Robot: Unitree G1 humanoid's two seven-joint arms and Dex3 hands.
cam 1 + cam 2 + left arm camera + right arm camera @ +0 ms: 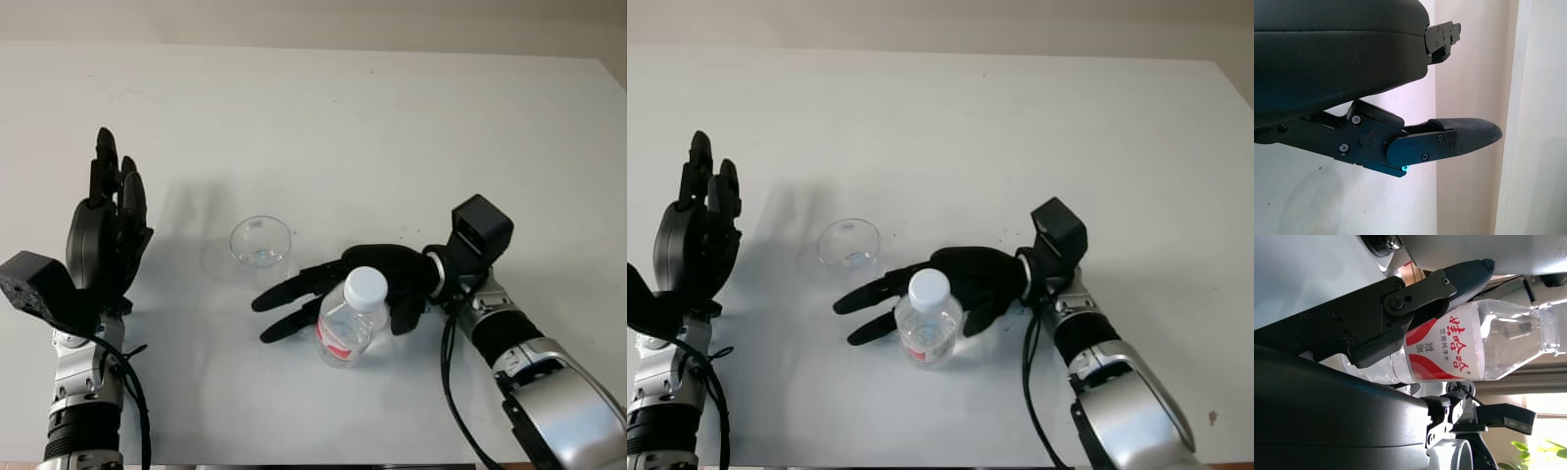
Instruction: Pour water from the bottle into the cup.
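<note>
A clear water bottle (350, 326) with a white cap and a red-and-white label stands upright on the white table (392, 127), front centre. My right hand (312, 294) is open and pressed in behind the bottle, its fingers reaching straight past it to the left and its thumb on the right side. In the right wrist view one finger (1449, 284) lies across the bottle's label (1449, 352). A small clear cup (261, 241) sits upright just behind and left of the bottle, beyond the fingertips. My left hand (106, 230) is open and held upright above the table at the far left.
The table's far edge meets a pale wall (294, 20) at the back. Bare tabletop stretches behind the cup and to the right of the right arm (509, 333).
</note>
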